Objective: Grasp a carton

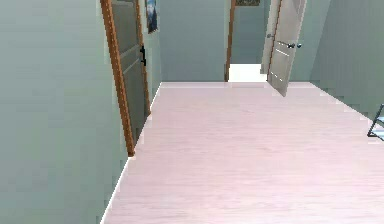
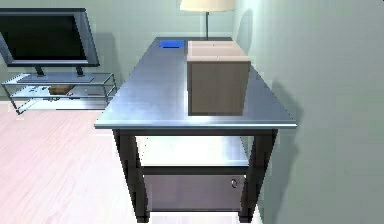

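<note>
The brown carton [image 2: 218, 78] stands on the grey counter [image 2: 140, 100], right of its middle. At the carton's 12 o'clock a lamp [image 2: 208, 12] rises, its shade cut by the top edge. At 10 o'clock lies a small blue flat thing [image 2: 172, 43], too small to identify. A television [image 2: 45, 38] at 9 o'clock is clipped at the left edge. How the fingers stand cannot be told.

A grey table [image 2: 145, 95] carries a small blue thing [image 2: 171, 43] and a lamp [image 2: 208, 6], near a television [image 2: 45, 38] on a glass stand [image 2: 62, 82], and a door [image 1: 287, 45] stands ajar
</note>
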